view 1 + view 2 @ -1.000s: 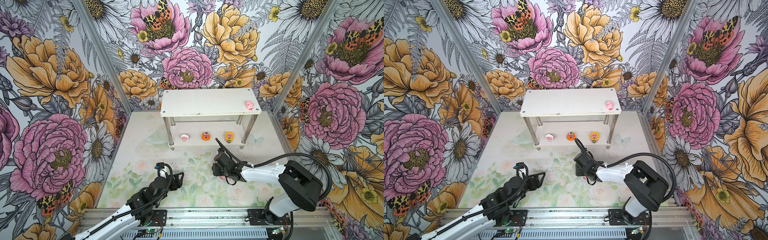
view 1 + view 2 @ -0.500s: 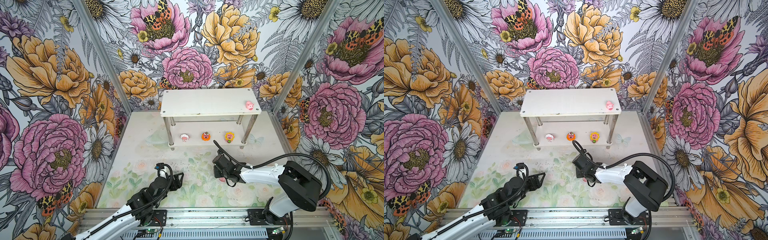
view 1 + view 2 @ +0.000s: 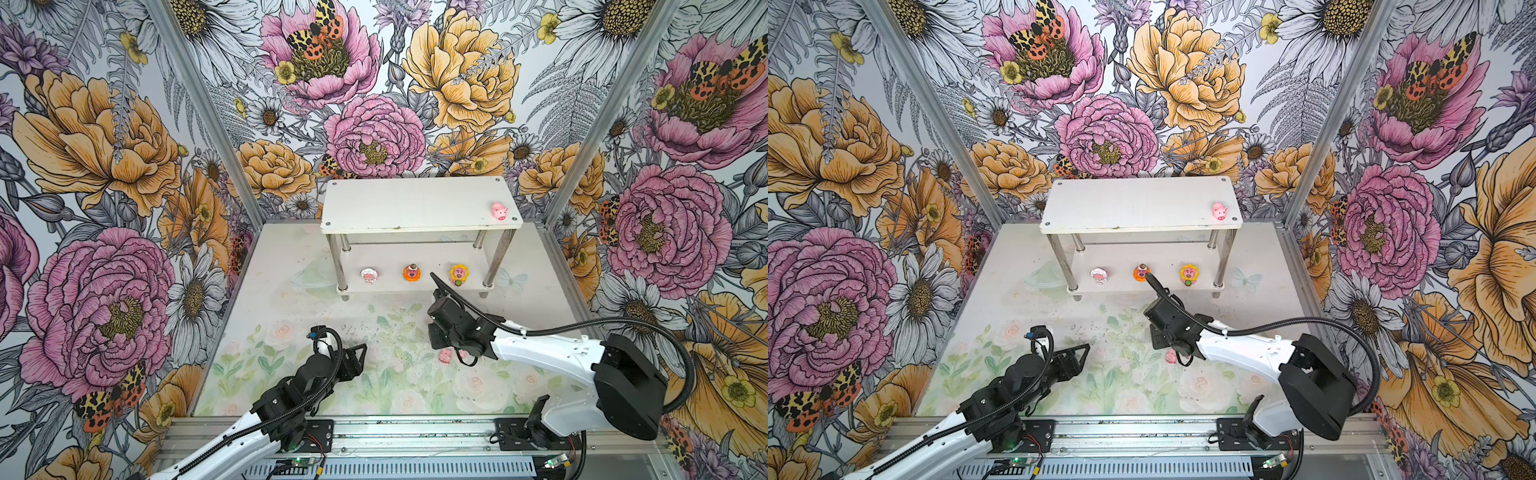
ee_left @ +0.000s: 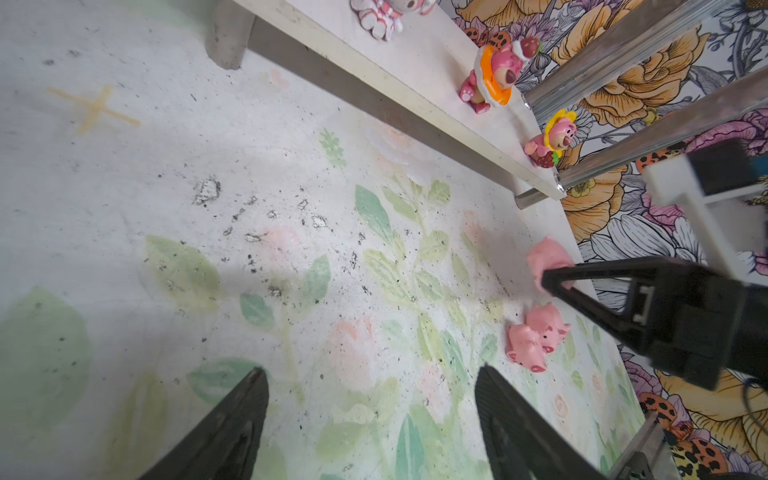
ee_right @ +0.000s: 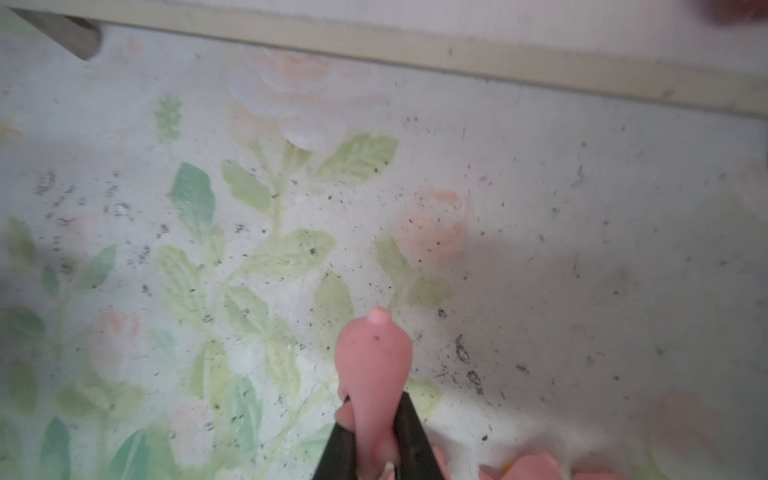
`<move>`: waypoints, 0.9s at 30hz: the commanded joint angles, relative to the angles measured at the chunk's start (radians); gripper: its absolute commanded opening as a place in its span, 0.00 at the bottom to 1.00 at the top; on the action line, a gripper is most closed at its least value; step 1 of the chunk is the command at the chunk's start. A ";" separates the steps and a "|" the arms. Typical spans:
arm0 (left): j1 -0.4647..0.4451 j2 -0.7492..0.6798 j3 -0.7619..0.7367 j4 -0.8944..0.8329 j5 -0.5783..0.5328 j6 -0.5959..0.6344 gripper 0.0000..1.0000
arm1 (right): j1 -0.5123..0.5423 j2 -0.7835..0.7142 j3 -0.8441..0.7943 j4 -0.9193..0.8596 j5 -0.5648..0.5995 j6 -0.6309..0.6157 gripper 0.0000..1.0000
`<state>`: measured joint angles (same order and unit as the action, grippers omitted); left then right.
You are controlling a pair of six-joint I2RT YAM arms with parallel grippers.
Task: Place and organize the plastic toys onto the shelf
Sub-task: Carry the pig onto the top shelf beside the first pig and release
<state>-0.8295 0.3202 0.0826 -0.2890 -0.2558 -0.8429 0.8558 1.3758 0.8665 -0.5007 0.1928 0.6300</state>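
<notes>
Flowered wallpaper closes the booth on three sides, and a faded rose mat (image 3: pixel 282 299) covers the floor. At the back stands the shelf (image 3: pixel 415 203), with a top pig (image 3: pixel 500 211) near its right corner. The white figure (image 3: pixel 368 276), orange figure (image 3: pixel 412 273) and yellow figure (image 3: pixel 458 273) stand in a row on its lower board.

The right arm is plainly the nearer to it. The left claw (image 3: pixel 356 353) sits further back, jaws wide apart and empty. The right claw (image 5: pixel 374 399) is pinched tight on the held pig (image 5: pixel 374 353), across its narrow width. The body sticks out past the fingertips, its long axis running on toward the shelf's lower board. The shelf lies beyond the claw, away from the robot's base, with the top board higher up.

Two loose pigs (image 4: pixel 534 338) lie touching each other just beside that claw. In both top views the wrist hides the grip. The held pig is clear of the mat, and I cannot find a fifth pig.
</notes>
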 commanded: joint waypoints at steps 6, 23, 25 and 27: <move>0.013 -0.036 -0.033 -0.007 0.031 -0.013 0.80 | -0.058 -0.160 0.517 -0.510 -0.015 -0.220 0.06; 0.017 -0.046 -0.024 -0.039 0.035 -0.026 0.81 | -0.378 0.192 1.186 -0.619 -0.118 -0.406 0.09; 0.018 -0.047 -0.023 -0.038 0.034 -0.026 0.81 | -0.391 0.223 1.213 -0.622 -0.132 -0.408 0.09; 0.021 -0.045 -0.024 -0.039 0.034 -0.024 0.81 | -0.400 0.249 1.234 -0.623 -0.139 -0.410 0.10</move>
<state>-0.8192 0.2867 0.0772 -0.2863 -0.2367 -0.8654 0.4637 1.6135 2.0480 -1.1007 0.0948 0.2413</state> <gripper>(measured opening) 0.805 0.112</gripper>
